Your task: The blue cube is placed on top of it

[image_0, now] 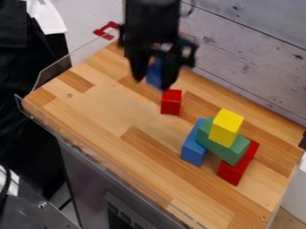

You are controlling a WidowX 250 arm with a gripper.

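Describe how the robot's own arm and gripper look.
The arm is black and blocky, with a thin dark cable looping at its side. The gripper is black too, with two chunky fingers that narrow toward their tips; small pale patches show across its wider upper part.

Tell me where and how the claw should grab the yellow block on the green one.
Probably near its top, coming from straight above and pinching two opposite sides. The yellow block stands upright, with flat sides and nothing on it; gripping too low might nudge the green block.
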